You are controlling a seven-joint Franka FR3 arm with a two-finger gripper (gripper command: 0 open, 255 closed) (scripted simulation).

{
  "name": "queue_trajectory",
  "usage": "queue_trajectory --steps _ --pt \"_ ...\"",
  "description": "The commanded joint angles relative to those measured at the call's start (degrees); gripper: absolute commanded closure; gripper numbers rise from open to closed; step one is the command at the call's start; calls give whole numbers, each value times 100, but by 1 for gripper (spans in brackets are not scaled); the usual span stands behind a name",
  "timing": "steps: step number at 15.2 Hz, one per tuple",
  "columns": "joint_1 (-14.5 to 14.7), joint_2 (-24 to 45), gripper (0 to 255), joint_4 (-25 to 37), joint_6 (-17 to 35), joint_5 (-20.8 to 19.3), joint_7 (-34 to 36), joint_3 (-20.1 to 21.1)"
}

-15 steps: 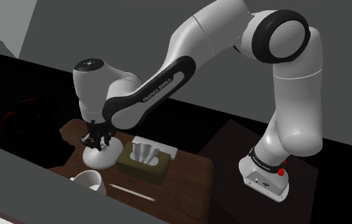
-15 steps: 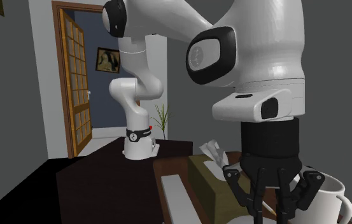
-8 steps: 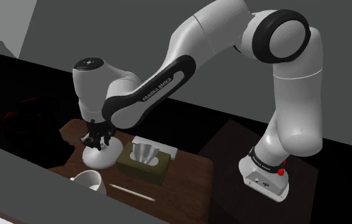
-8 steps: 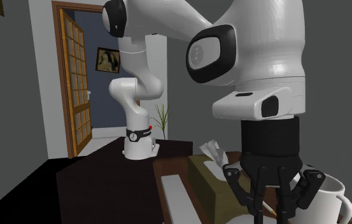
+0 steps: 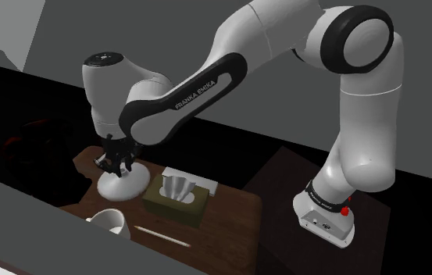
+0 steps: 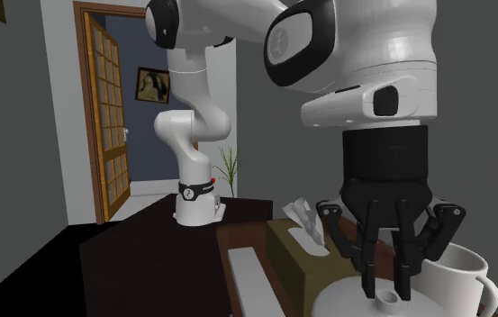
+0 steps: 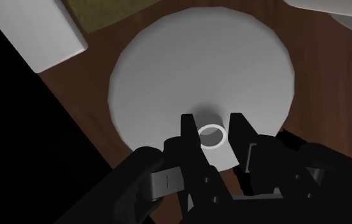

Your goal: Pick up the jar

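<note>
The jar (image 5: 123, 185) is white, with a wide round body and a narrow neck; it is over the left part of the dark wooden table (image 5: 230, 209). My gripper (image 5: 117, 162) comes straight down onto its top. In the wrist view the two black fingers (image 7: 189, 130) clasp the small neck ring of the jar (image 7: 168, 70) between them, so my gripper (image 7: 211, 125) is shut on it. In the second exterior view the gripper (image 6: 384, 290) holds the neck and the jar's shoulder (image 6: 337, 304) shows at the bottom edge.
An olive tissue box (image 5: 176, 199) stands close beside the jar. A white mug (image 5: 108, 221) and a thin white stick (image 5: 162, 237) lie nearer the table's front. A white slab (image 6: 256, 279) lies by the box. The arm's stand (image 5: 327, 219) is at the right.
The arm and gripper have risen a little, and the jar has come up with them; its top now shows in the second exterior view.
</note>
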Motion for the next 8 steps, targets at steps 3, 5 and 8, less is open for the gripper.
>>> queue_trajectory --steps 3,5,8 --pt "-34 -155 255 108 -249 100 -61 57" --pt "-49 -223 255 171 -373 145 -90 81" --pt "-56 -261 255 210 -445 170 -106 94"
